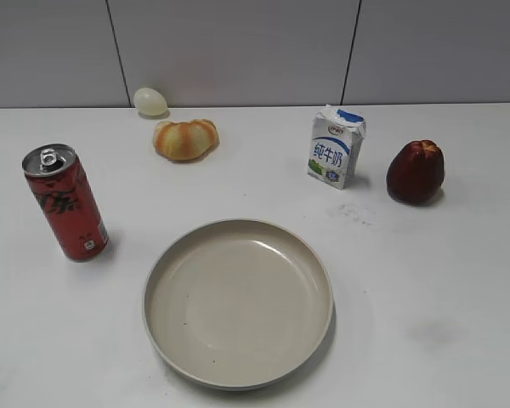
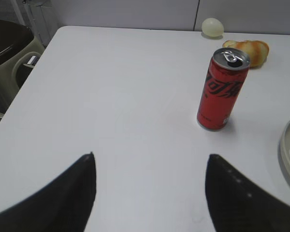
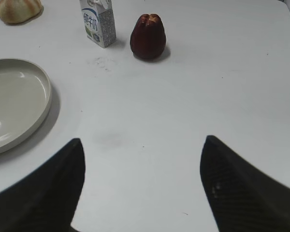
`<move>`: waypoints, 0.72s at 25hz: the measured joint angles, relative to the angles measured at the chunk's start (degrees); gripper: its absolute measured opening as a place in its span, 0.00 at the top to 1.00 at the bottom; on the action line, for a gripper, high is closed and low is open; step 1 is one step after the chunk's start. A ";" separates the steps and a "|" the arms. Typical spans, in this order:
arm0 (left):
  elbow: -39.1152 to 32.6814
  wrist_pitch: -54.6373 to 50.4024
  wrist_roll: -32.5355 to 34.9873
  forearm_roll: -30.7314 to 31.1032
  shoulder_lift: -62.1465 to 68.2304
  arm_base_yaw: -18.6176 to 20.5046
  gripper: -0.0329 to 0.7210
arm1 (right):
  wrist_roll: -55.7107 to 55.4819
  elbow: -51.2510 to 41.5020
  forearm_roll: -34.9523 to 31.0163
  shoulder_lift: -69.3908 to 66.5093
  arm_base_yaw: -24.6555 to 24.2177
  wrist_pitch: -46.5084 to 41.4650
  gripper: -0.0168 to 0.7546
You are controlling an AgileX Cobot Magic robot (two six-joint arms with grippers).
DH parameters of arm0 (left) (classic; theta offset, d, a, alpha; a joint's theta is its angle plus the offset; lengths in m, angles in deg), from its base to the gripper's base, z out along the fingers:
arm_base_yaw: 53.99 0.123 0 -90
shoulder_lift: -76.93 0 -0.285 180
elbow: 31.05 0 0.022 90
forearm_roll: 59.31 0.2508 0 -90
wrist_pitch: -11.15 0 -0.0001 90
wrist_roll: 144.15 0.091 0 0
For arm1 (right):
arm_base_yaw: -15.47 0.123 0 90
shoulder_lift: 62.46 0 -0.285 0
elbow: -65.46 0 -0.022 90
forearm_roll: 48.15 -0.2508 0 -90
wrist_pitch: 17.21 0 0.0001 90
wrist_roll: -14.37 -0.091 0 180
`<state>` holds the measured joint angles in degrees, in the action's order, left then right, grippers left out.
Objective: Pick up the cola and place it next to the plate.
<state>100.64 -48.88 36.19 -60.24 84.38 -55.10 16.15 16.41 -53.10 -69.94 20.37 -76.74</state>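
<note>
The cola (image 1: 65, 202) is a tall red can with black lettering and a silver top. It stands upright at the left of the white table, apart from the plate. It also shows in the left wrist view (image 2: 221, 91), ahead and to the right of my left gripper (image 2: 150, 157), which is open and empty. The plate (image 1: 180, 255) is a wide beige dish at the front middle; its rim shows in the left wrist view (image 2: 286, 150) and in the right wrist view (image 3: 41, 104). My right gripper (image 3: 142, 140) is open and empty over bare table. Neither gripper appears in the exterior view.
A white-and-blue milk carton (image 1: 336, 149) and a dark red fruit (image 1: 416, 172) stand at the back right. A bread roll (image 1: 184, 138) and a pale egg (image 1: 150, 101) lie at the back left. A dark bin (image 2: 7, 53) sits off the table's left edge.
</note>
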 joint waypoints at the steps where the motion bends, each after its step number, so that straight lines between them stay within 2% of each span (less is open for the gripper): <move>1: 0.00 0.00 0.00 0.00 0.00 0.00 0.25 | 0.00 0.00 0.00 0.00 0.00 0.00 0.21; 18: 0.00 0.00 0.01 0.00 0.00 0.00 0.26 | 0.00 0.00 0.00 0.00 0.00 0.00 0.21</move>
<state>100.64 -48.88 36.20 -60.24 84.38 -55.10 16.15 16.41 -53.10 -69.94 20.37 -76.74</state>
